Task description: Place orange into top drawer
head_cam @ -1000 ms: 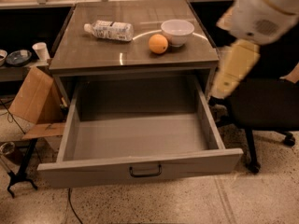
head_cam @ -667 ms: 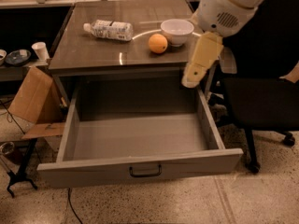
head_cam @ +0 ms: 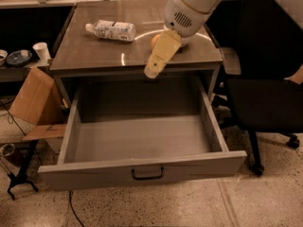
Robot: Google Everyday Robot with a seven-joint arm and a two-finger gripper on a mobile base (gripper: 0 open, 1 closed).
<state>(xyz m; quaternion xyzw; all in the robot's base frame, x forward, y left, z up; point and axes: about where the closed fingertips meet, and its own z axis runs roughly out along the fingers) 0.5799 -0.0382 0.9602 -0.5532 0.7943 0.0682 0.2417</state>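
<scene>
The orange (head_cam: pixel 154 40) sits on the table top near its front right, mostly hidden behind my arm; only its left edge shows. My gripper (head_cam: pixel 152 71) hangs down and to the left from the white arm (head_cam: pixel 189 6), in front of the orange and over the table's front edge, above the back of the open drawer. The top drawer (head_cam: pixel 142 167) is pulled fully out, grey, with nothing inside, and has a dark handle (head_cam: pixel 147 174) at the centre of its front panel.
A clear plastic bottle (head_cam: pixel 111 30) lies on the table top (head_cam: pixel 90 51) at the left. A black office chair (head_cam: pixel 265 93) stands close on the right. A cardboard piece (head_cam: pixel 35 98), a white cup (head_cam: pixel 41 51) and a low shelf are at the left.
My arm has swung left across the table's right side. The gripper now covers the white bowl and most of the orange. The orange, bottle and drawer have not moved.
</scene>
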